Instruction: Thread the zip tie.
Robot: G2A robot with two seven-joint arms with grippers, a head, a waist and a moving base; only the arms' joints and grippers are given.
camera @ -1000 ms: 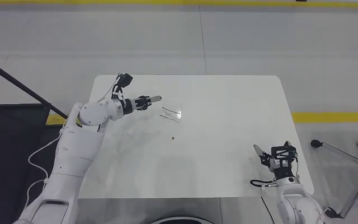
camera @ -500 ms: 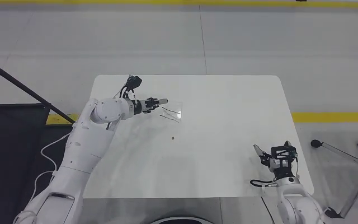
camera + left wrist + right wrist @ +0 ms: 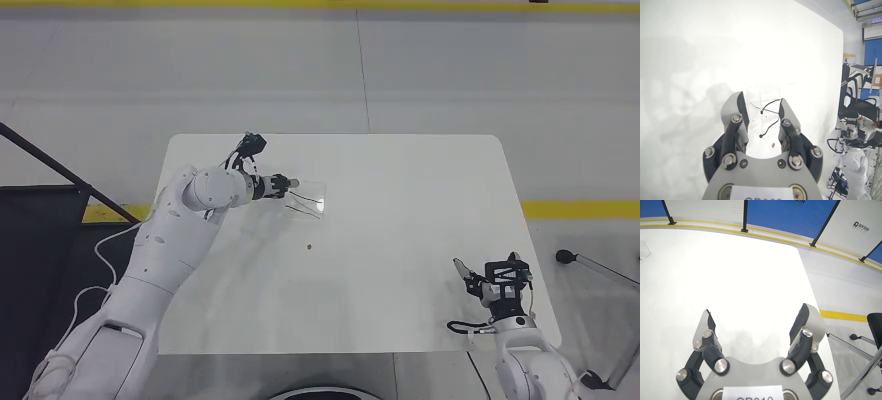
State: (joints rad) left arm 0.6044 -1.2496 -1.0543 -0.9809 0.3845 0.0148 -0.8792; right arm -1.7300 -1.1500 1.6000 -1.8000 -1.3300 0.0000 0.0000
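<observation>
Down at the near right corner of the big white table [image 3: 420, 240], the right claw [image 3: 757, 313] stayed still, spread wide and empty. Farther off, toward the far left corner, the left claw [image 3: 762, 98] had slid up to the see-through plastic tray [image 3: 315, 190], partly open, holding nothing. The thin black zip ties [image 3: 761, 112] lay in that tray, untouched, so grabbing one probably came next.

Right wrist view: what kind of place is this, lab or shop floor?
Probably a robot test bay in an indoor industrial hall: yellow floor lines mark off the area, blue-and-white partition panels on black posts fence it, and the work happens at a plain white table.
</observation>
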